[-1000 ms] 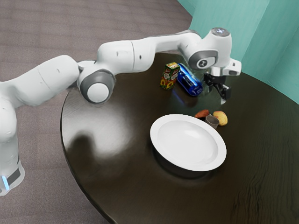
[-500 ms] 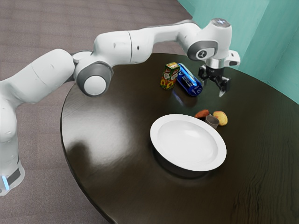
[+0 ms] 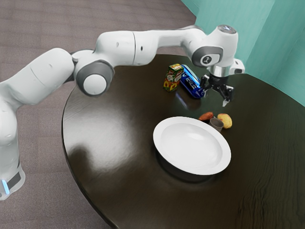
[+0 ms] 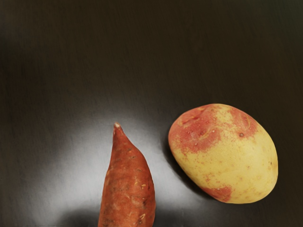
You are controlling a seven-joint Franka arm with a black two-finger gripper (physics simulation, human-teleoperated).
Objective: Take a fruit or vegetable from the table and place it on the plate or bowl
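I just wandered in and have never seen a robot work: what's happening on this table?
A white robot arm holds its black gripper open in the air above a sweet potato and a red-and-yellow potato, which lie side by side on the dark table. It grips nothing yet. The white plate just beside them has no food on it, so the picking up seems about to begin.
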